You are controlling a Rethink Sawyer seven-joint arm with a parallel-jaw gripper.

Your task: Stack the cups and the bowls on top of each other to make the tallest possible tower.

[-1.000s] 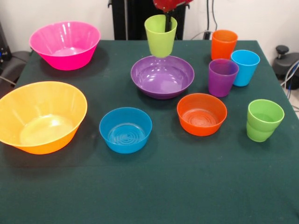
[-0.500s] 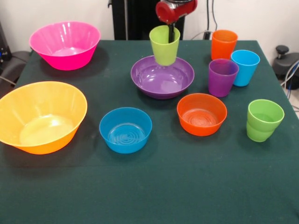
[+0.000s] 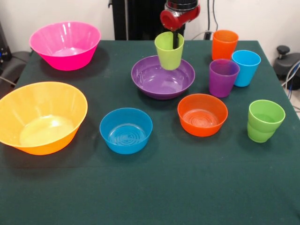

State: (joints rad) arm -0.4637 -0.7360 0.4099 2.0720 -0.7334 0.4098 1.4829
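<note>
- Lime-yellow cup hangs upright in the upper middle of the frame, over the far rim of the wide purple bowl; whether its base touches the bowl cannot be told.
- Red and black gripper comes down from the top edge; one dark finger dips inside the cup, so the tool is closed on the cup's wall.
- Dark green table fills most of the frame.
- Pink bowl sits at upper left; yellow-orange bowl at middle left, near the frame's edge.
- Small blue bowl stands left of centre, small orange bowl right of centre, both below the purple bowl and apart from it.
- Orange cup stands at upper right; light blue cup just below and to its right; purple cup beside the blue one, apparently touching it.
- Green cup sits at middle right, seemingly two cups nested.
- No piece rests on another apart from that green pair.
</note>
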